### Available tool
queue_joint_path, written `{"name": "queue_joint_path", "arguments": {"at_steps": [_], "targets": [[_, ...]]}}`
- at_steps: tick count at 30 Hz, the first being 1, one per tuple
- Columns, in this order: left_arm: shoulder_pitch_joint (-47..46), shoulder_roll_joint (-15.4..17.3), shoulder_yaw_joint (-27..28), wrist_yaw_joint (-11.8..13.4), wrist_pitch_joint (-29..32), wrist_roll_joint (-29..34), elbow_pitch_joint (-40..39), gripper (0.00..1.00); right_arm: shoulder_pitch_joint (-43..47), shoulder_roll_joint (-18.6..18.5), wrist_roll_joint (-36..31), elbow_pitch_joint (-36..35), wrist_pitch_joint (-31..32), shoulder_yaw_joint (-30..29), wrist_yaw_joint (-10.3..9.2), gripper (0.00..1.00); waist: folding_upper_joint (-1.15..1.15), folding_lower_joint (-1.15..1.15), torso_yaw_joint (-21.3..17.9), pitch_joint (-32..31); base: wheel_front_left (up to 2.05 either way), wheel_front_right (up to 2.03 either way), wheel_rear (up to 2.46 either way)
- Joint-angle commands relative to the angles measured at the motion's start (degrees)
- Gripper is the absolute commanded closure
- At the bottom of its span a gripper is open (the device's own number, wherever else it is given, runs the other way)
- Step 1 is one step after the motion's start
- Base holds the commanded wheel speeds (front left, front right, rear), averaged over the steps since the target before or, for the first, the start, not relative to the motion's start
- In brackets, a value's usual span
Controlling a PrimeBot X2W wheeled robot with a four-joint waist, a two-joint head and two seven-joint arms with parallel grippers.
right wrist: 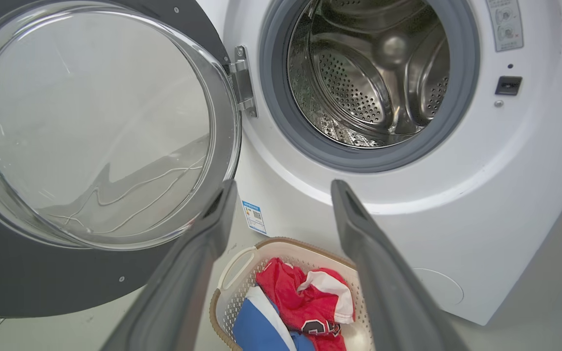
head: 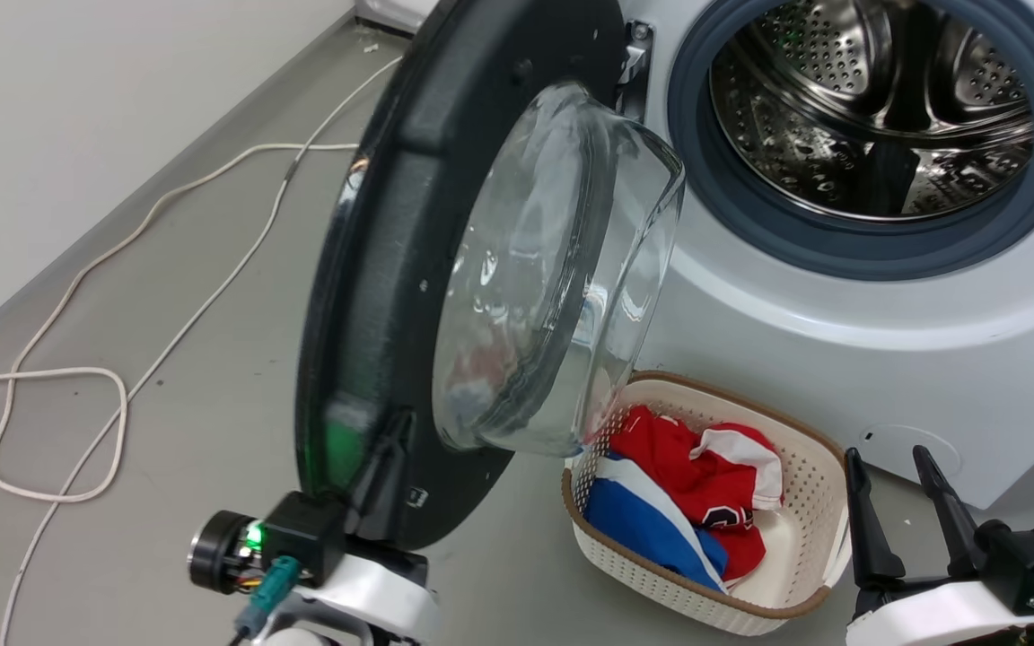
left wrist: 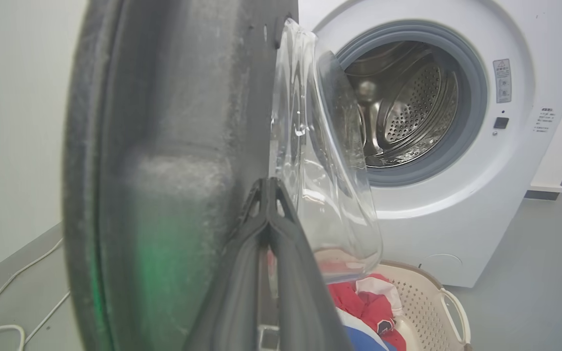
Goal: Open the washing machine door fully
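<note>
1. A white cable (head: 59, 377) loops over the grey floor at the far left.
2. The left claw (head: 400, 422) sits at the lower left. Its 2 dark fingers are pressed together with nothing between them, and their tips lie against the inner face of the washing machine door (head: 373, 269), near its lower edge.
3. The door stands well out from the machine on its hinge, rising just above the left claw. Its clear glass bowl (head: 553, 269) bulges to the right.
4. A pale basket (head: 804, 574) of red, white and blue clothes (head: 687, 467) stands on the floor under the bowl.
5. The washing machine (head: 840, 341) is behind the basket, its steel drum (head: 867, 99) uncovered.
6. The right claw (head: 887, 453) is at the lower right, just beside the basket. Its 2 fingers are spread wide and hold nothing, well apart from the door.
</note>
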Motion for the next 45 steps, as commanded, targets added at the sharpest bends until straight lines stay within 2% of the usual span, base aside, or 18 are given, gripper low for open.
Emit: {"name": "queue_joint_path", "arguments": {"at_steps": [1,11,21,28,37,43,45], "targets": [[-0.92,1.11,1.70,0.52,-0.33,-0.74,0.15,1.00,-0.44,0.08,-0.69,0.11,-0.13,-0.02,-0.04,0.00,0.00,0.00,0.69,1.09,0.00,0.00,0.00],[-4.37,3.45,7.69,0.65,-0.31,-3.05,1.58,1.00,-1.70,0.08,-3.91,0.14,-0.13,-0.23,-0.04,0.00,0.00,0.00,1.07,5.63,0.00,0.00,0.00],[-9.75,7.11,14.52,-1.05,-0.32,-4.89,5.47,1.00,-3.00,-1.40,-6.26,-0.09,-0.13,-0.72,-0.04,0.00,0.00,0.00,0.16,10.47,0.00,0.00,0.00],[-16.72,11.25,19.23,-2.61,-0.29,-6.44,13.89,1.00,-3.93,-3.06,-6.65,-1.20,0.70,-0.83,-0.04,0.00,0.00,0.00,-0.61,14.28,0.00,0.00,0.00],[-22.52,13.88,21.12,-3.89,-0.29,-7.01,21.62,1.00,-4.30,-3.84,-6.71,-2.40,1.59,-1.07,-0.04,0.00,0.00,0.00,-1.03,15.78,0.00,0.00,0.00],[-22.89,13.18,20.58,-4.43,-0.32,-5.84,22.20,1.00,-3.97,-3.52,-6.45,-1.97,1.53,-1.24,-0.04,0.00,0.00,0.00,-1.29,15.06,0.00,0.00,0.00],[-20.99,11.94,18.62,-4.63,-0.33,-3.81,20.95,1.00,-4.15,-2.76,-6.04,-1.36,1.10,-1.24,-0.04,0.00,0.00,0.00,-1.47,13.66,0.00,0.00,0.00]]}}
